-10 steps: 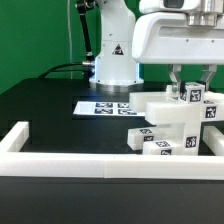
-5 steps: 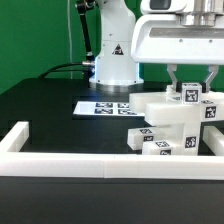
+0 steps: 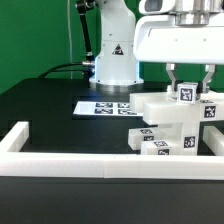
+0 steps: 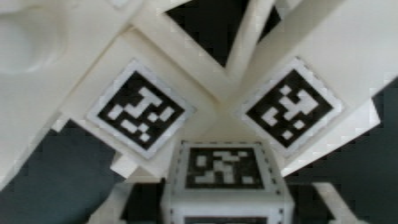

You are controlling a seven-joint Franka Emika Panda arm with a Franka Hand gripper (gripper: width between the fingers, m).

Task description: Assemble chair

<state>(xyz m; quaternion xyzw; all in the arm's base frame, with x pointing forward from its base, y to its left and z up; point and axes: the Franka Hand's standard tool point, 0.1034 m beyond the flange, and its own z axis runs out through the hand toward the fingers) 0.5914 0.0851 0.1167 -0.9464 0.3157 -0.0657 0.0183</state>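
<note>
The chair [image 3: 165, 125] is a cluster of white blocky parts with black-and-white tags, at the exterior view's right just behind the front rail. My gripper [image 3: 187, 93] hangs straight over its top, shut on a small upright white tagged part [image 3: 186, 95]. That part's lower end meets the top of the cluster; I cannot tell whether it is joined. In the wrist view the tagged part [image 4: 222, 168] sits between my gripper's [image 4: 222, 198] fingers [image 4: 125, 198]. Beyond it two slanted tagged chair faces [image 4: 143, 108] spread apart.
A low white border rail [image 3: 60, 165] runs along the front and up the exterior view's left. The marker board [image 3: 103, 107] lies flat behind the chair, in front of the arm's white base [image 3: 113, 62]. The table top is black.
My gripper and the held part have turned in place. The grip stays the same, and the chair cluster has shifted slightly.
</note>
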